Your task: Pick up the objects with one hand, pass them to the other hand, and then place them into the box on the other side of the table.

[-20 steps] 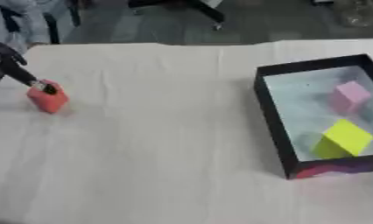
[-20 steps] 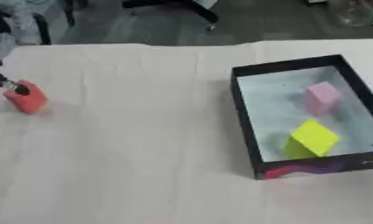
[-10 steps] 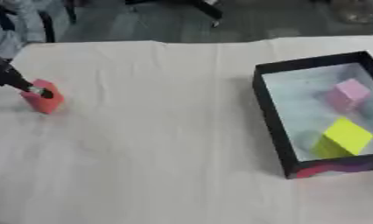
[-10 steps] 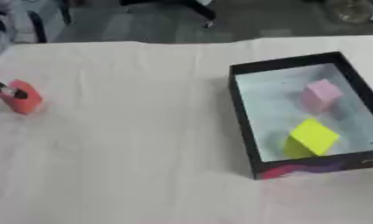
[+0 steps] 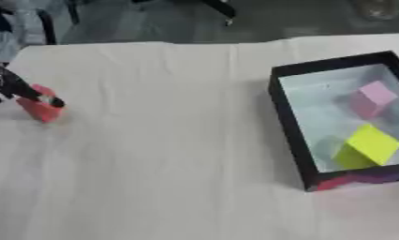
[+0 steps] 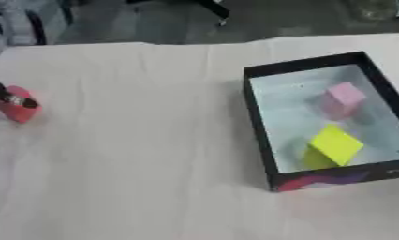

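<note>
At the far left edge of the white-covered table [image 5: 178,154] sits a small red block [image 5: 39,107], with the left hand [image 5: 18,89] reaching in from the left, dark fingers [image 5: 48,99] touching its top; whether they are closed around it I cannot tell. It looks light, rigid and blocky, probably best pinched across two opposite flat faces. Well apart to the right, the black box [image 5: 286,117] already holds a pink block [image 5: 372,97] and a yellow block [image 5: 368,146].
</note>
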`<state>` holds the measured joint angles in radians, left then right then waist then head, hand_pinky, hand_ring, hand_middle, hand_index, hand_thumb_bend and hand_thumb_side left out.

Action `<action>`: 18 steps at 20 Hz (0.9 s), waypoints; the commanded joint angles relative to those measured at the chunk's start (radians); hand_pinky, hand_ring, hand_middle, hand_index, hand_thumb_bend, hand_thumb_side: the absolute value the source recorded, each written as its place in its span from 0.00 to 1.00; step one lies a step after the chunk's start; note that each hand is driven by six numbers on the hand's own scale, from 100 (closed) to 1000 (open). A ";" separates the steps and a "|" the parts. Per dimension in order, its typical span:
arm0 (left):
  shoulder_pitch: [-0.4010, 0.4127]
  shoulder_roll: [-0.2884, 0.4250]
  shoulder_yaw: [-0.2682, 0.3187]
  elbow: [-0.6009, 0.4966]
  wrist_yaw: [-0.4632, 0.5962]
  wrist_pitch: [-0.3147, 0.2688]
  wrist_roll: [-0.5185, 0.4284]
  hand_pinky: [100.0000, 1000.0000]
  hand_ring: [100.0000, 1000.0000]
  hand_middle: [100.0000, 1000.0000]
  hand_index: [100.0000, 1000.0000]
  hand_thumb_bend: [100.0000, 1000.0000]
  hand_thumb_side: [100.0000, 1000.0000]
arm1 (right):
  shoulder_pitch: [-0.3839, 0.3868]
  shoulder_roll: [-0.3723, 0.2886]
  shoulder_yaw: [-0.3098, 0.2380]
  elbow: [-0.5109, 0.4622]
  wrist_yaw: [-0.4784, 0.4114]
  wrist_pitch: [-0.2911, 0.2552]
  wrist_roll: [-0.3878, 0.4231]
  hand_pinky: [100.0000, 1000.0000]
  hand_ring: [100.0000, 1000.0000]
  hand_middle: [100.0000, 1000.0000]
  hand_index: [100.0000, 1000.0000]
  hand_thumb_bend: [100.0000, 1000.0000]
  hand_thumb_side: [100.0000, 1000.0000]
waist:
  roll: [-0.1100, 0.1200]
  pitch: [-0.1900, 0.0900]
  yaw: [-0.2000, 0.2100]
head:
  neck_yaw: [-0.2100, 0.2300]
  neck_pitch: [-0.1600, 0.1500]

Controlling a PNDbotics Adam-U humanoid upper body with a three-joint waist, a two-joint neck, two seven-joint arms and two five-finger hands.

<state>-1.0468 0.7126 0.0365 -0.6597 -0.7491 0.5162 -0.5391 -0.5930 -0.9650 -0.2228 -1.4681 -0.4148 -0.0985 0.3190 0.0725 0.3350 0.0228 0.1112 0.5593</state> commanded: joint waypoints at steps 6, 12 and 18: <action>-0.008 0.051 0.014 0.006 -0.029 0.035 0.047 0.92 0.91 0.81 0.80 0.80 0.24 | -0.006 -0.048 -0.019 -0.018 0.008 -0.007 -0.007 1.00 1.00 0.70 1.00 0.53 0.20 | 0.012 0.004 -0.008 | 0.023 -0.018; -0.035 0.061 0.018 -0.034 0.032 0.036 0.100 0.92 0.89 0.79 0.81 0.82 0.25 | 0.031 -0.053 -0.028 -0.007 0.037 -0.023 -0.017 1.00 1.00 0.69 1.00 0.53 0.21 | 0.011 -0.001 0.006 | 0.009 -0.003; -0.033 0.072 0.014 -0.013 0.045 0.064 0.125 0.91 0.90 0.81 0.84 0.86 0.25 | 0.027 -0.051 -0.022 -0.003 0.047 -0.026 -0.012 1.00 1.00 0.69 1.00 0.52 0.20 | 0.015 -0.005 0.005 | 0.017 -0.002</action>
<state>-1.0651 0.7337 0.0457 -0.6638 -0.7085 0.5730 -0.4206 -0.5530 -0.9651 -0.2325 -1.4660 -0.3739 -0.1197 0.3052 0.0751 0.3423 0.0268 0.1232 0.5605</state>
